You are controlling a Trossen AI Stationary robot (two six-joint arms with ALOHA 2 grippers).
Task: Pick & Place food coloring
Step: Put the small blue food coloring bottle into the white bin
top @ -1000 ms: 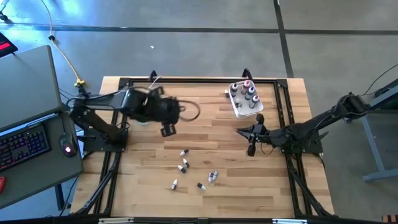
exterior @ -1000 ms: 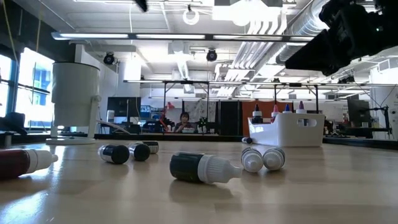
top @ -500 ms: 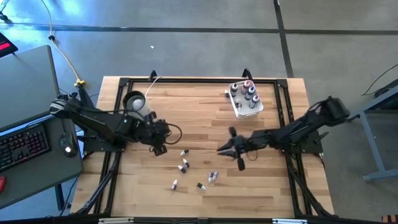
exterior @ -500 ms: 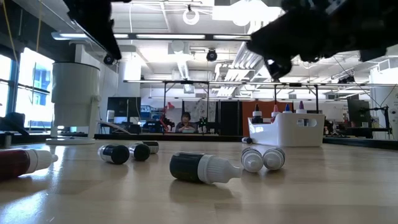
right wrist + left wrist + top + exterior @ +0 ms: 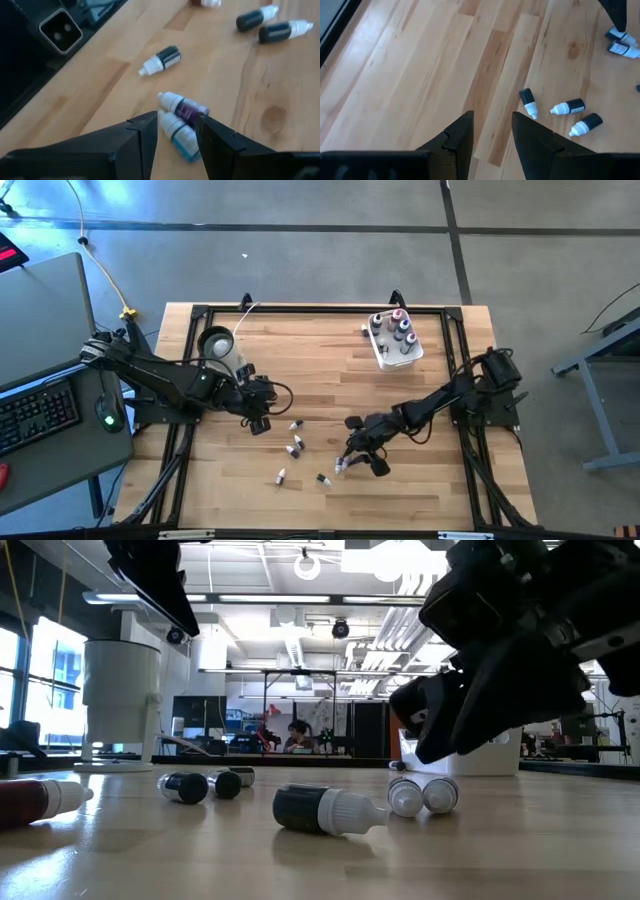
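Several tiny food coloring bottles lie on their sides on the wooden table, near its middle: a pair (image 5: 343, 465), three (image 5: 295, 438) close together, and two single ones (image 5: 281, 476) (image 5: 323, 478). My right gripper (image 5: 177, 125) hangs open just above the pair. A blue-labelled bottle (image 5: 181, 136) shows in the gap between its fingers and a purple one (image 5: 184, 106) just beyond. In the low view it (image 5: 432, 740) stands clear over them (image 5: 422, 796). My left gripper (image 5: 492, 127) is open and empty, left of the three bottles (image 5: 568, 107).
A white tub (image 5: 394, 351) at the back right has several bottles standing upright in it. A white cylinder with a black ring (image 5: 214, 342) stands at the back left. A black frame (image 5: 300, 310) runs around the table. Bare wood lies along the near edge.
My right gripper has swung from beside the tub toward the table's near left and gone down over the pair of bottles. My left gripper has dropped and come toward the near edge, then kept still. No bottle has moved.
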